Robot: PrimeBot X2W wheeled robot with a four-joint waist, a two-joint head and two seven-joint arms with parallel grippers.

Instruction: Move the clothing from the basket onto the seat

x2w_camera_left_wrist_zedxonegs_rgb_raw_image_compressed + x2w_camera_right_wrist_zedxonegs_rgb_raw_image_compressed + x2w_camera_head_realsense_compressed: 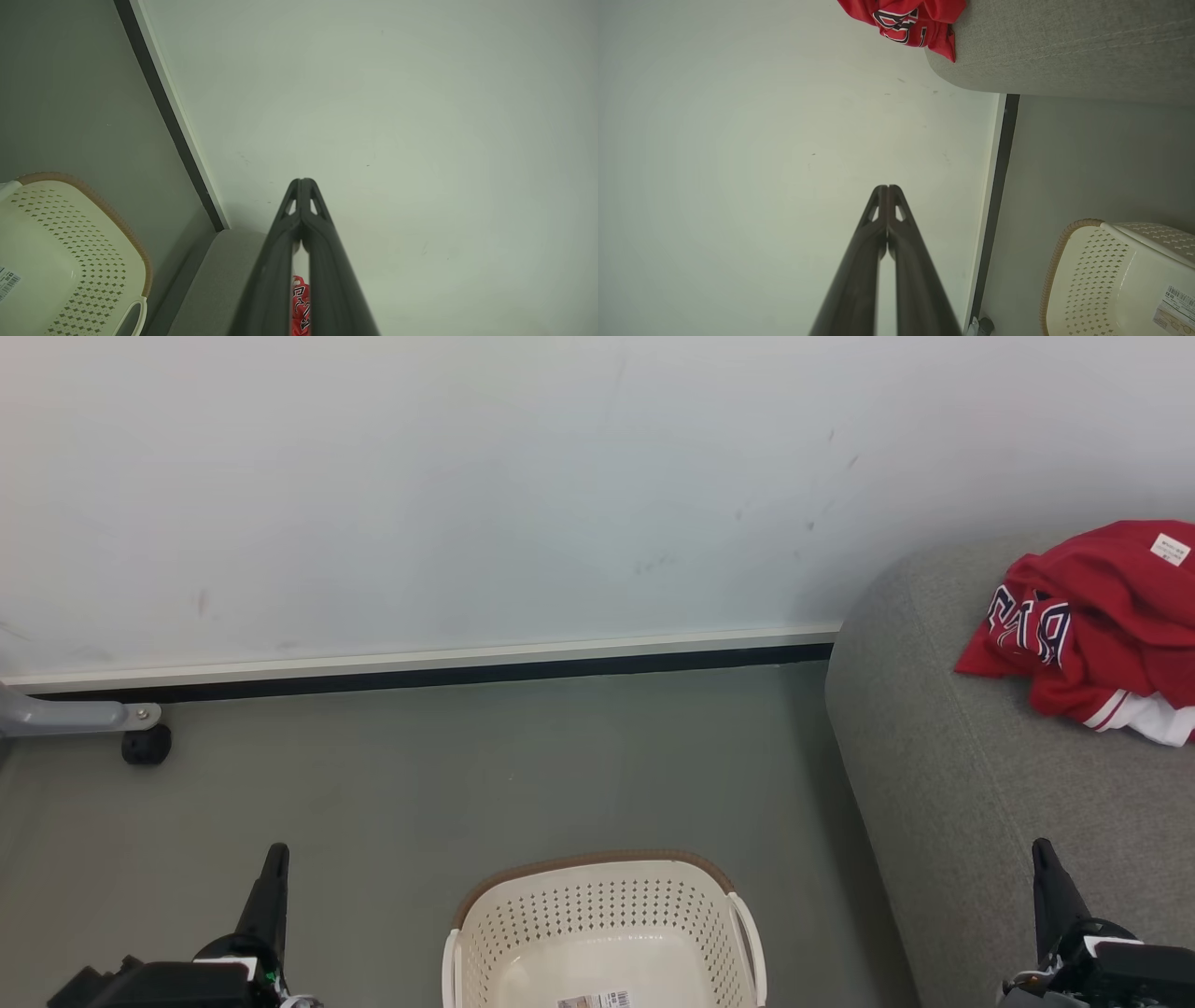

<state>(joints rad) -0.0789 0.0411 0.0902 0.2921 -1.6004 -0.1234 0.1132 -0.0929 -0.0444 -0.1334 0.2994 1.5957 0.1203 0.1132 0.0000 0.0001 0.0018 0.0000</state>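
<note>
A home-like room: grey sofa (pixel 934 784), laundry basket (pixel 597 905), bare white wall (pixel 467 476).

1. On the red jersey (pixel 1092 616): dark navy letters (pixel 1032 621) edged in white, crumpled into the folds. No whole word reads.
2. On the same jersey: white tag (pixel 1170 549) with tiny dark print, too small to read.
3. On the basket (pixel 602 905) floor: white sticker (pixel 597 1001) with a barcode, print illegible.

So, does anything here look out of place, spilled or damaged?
Nothing serious. The red clothing lies in a crumpled heap on the sofa, not folded. The basket stands upright, with no clothes visible inside. The wall has a few small dark marks.
</note>
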